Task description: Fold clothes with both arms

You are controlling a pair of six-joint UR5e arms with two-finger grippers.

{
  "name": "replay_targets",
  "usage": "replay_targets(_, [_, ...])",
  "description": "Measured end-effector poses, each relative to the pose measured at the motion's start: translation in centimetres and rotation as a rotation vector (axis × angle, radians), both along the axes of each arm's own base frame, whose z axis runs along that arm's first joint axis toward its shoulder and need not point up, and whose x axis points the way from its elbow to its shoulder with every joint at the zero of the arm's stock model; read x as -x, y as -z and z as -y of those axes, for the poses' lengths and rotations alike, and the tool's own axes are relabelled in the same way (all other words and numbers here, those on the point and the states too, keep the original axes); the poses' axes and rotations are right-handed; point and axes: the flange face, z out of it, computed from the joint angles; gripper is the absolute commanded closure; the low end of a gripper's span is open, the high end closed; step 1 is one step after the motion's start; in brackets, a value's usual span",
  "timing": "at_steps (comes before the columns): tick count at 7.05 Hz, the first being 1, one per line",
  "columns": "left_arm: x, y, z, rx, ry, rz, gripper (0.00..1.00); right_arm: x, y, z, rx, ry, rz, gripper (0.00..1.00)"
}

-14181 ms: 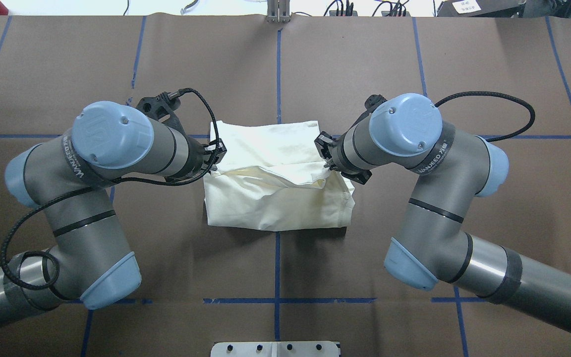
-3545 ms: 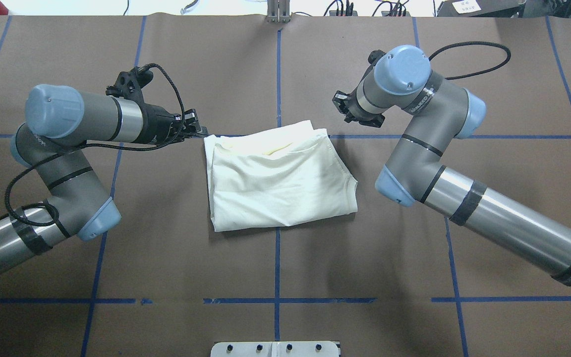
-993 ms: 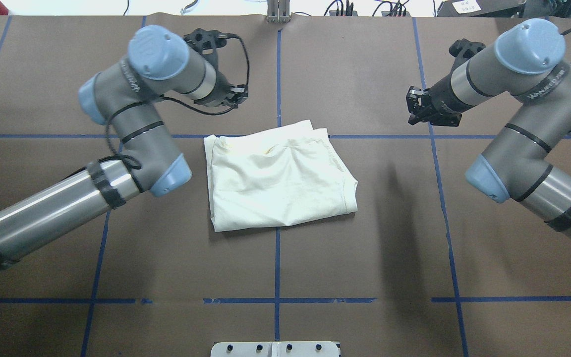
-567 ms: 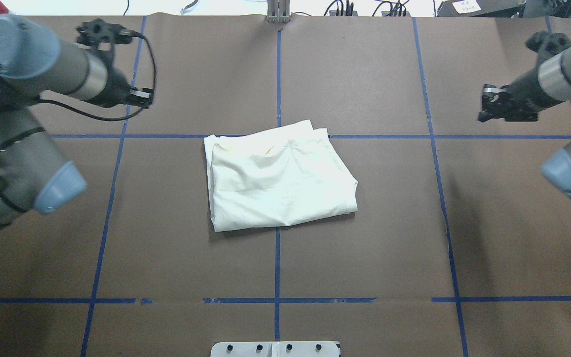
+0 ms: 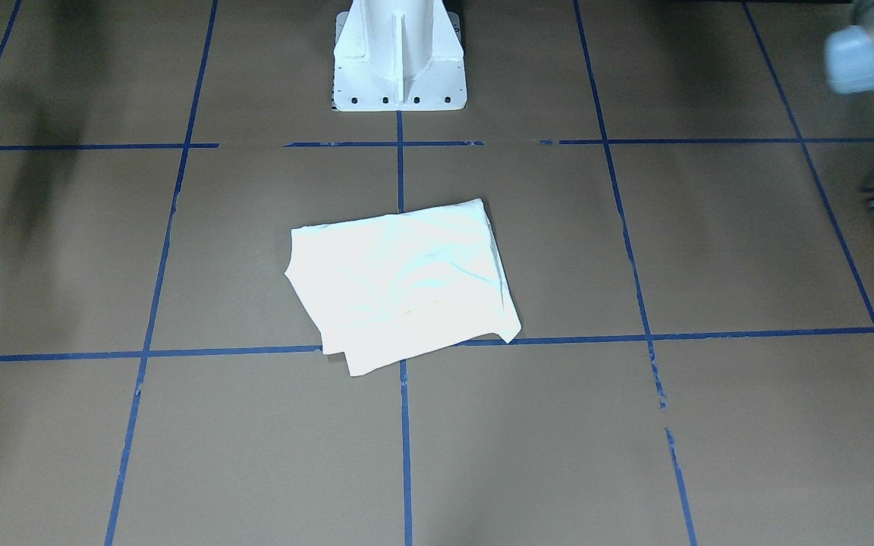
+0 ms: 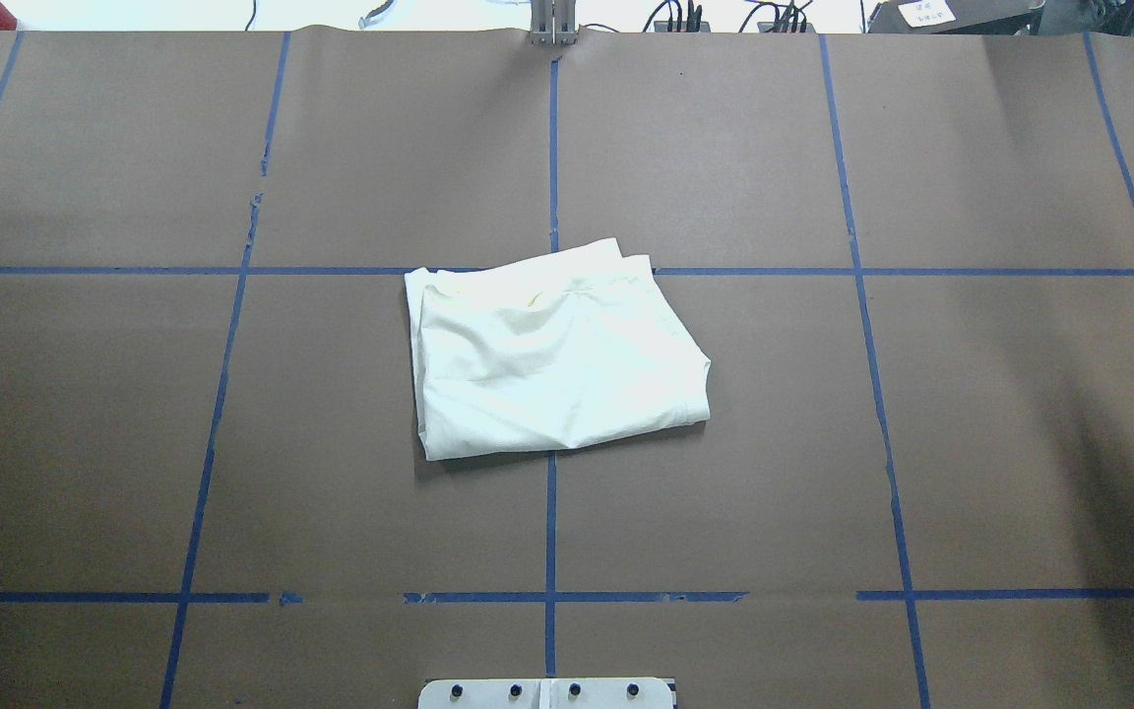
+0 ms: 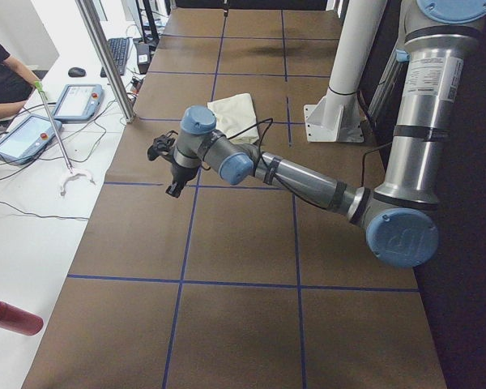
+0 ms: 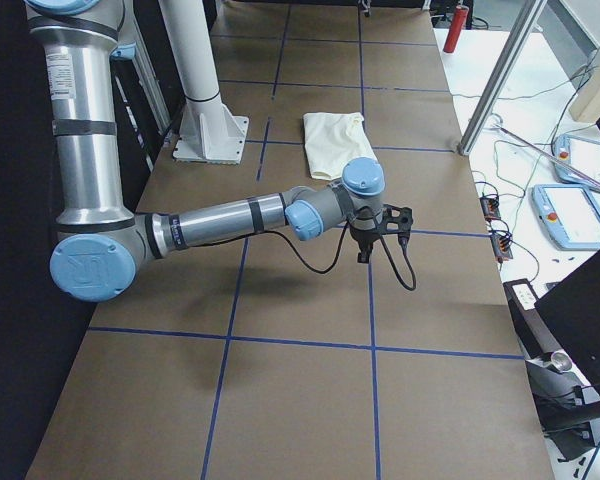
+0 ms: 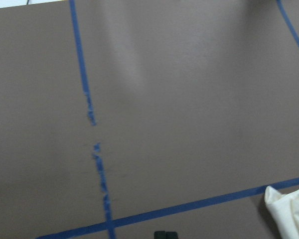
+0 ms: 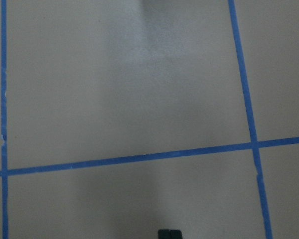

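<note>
Brown paper-covered table (image 6: 232,443), and the cream-white folded T-shirt (image 6: 552,359) lies mid-table, well clear of every edge. We see the black 2-finger left gripper (image 9: 165,234) and right gripper (image 10: 169,234) near opposite ends, fingertips together, empty. Folding looks done to us; next move's just parking.

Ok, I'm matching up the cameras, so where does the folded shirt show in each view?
Front-facing: shirt at centre, below the white pedestal.
Overhead: shirt at centre, above the pedestal's plate.
Left side: shirt upper middle, left of the pedestal.
Right side: shirt upper middle, right of the pedestal.
Left wrist: only a corner, bottom right.
Right wrist: not in it.
Shared landmark: the pedestal, fixed views only.
</note>
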Motion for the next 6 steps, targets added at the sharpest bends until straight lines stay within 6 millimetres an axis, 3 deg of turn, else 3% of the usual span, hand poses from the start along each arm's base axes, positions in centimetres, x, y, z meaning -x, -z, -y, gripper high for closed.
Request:
replay_targets(1, [5.2,-4.5,0.2,0.054,0.014,-0.018,0.02,-1.2,-0.2,-1.1,0.014,0.041,-0.021,0.01])
replay_targets(2, [7.9,-7.3,-0.3,0.110,0.015,-0.066,0.00,-1.7,-0.4,-1.9,0.037,0.062,-0.031,0.00])
replay_targets(3, [8.9,-8.6,-0.8,0.162,0.013,-0.095,0.00,-1.8,-0.9,-2.6,0.055,0.070,-0.034,0.00])
replay_targets(6, [9.4,-8.9,-2.1,0.262,-0.056,-0.085,0.00,-1.7,-2.4,-3.3,0.094,0.074,-0.036,0.00])
